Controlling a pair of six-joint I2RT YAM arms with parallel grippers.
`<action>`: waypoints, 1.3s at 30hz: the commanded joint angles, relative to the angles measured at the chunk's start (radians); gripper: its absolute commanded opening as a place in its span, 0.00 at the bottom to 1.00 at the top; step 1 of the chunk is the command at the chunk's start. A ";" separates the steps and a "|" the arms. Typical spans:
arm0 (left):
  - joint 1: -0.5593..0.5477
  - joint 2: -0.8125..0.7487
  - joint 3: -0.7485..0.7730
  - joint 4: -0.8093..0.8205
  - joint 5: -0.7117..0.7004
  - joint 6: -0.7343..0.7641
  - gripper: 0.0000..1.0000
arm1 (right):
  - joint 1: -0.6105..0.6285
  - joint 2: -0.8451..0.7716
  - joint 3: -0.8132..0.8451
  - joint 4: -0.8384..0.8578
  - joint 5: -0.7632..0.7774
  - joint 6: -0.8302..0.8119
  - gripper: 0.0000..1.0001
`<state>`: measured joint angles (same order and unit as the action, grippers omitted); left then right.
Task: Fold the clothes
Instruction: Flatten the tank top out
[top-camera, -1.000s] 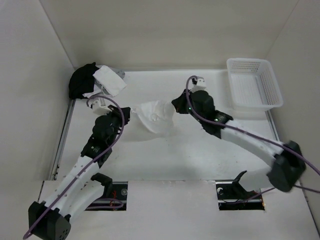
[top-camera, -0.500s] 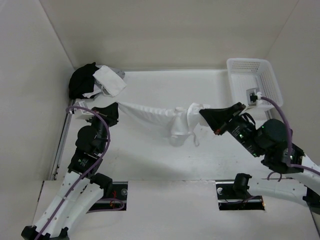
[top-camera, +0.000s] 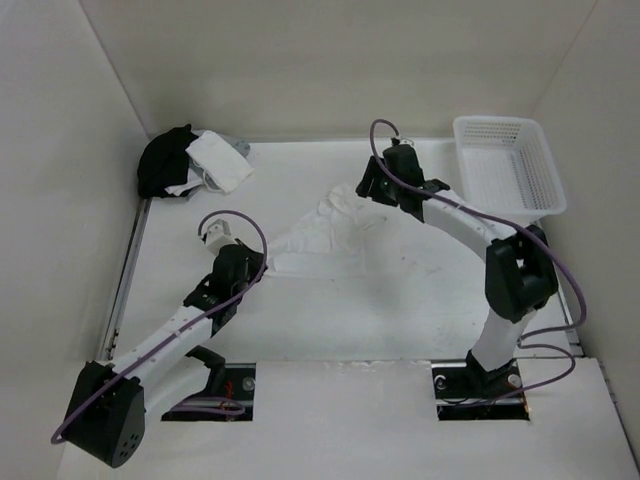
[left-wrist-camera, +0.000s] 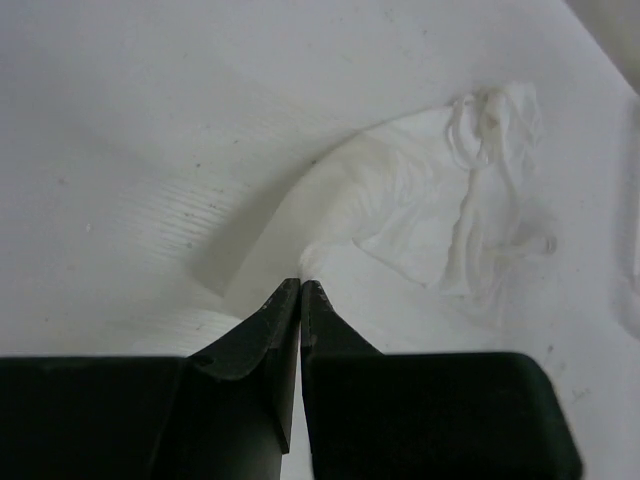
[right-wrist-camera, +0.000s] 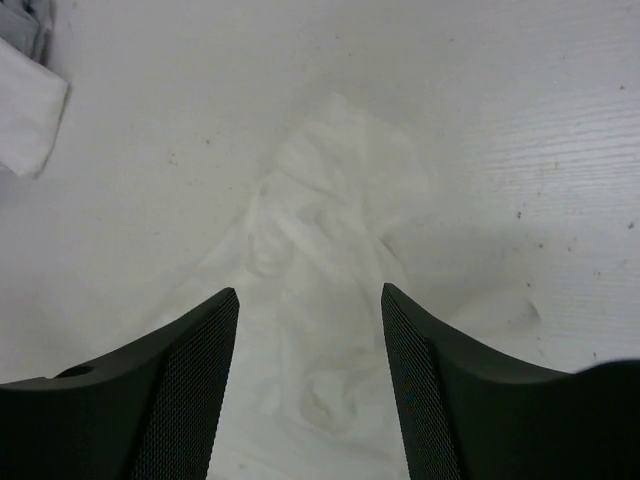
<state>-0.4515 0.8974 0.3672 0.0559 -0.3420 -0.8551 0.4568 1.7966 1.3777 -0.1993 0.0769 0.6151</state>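
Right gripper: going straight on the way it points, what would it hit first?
Likely the white tank top, lying straight ahead of the open right gripper, with the table under it; the gap is unclear.

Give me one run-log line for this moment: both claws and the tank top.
left claw: shut on tank top edge | right claw: open, above its far end | tank top: drawn out, rumpled, on table, not folded
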 joint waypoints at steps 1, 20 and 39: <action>0.029 0.038 -0.025 0.137 0.037 -0.058 0.02 | 0.053 -0.187 -0.032 0.101 0.021 -0.043 0.61; 0.144 0.031 -0.109 0.197 0.155 -0.062 0.02 | 0.174 -0.269 -0.652 0.345 -0.089 0.087 0.48; 0.130 0.021 -0.090 0.197 0.149 -0.061 0.02 | 0.130 -0.194 -0.738 0.437 -0.121 0.169 0.12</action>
<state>-0.3149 0.9283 0.2638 0.2035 -0.1974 -0.9100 0.5873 1.6051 0.6544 0.2184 -0.0242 0.7677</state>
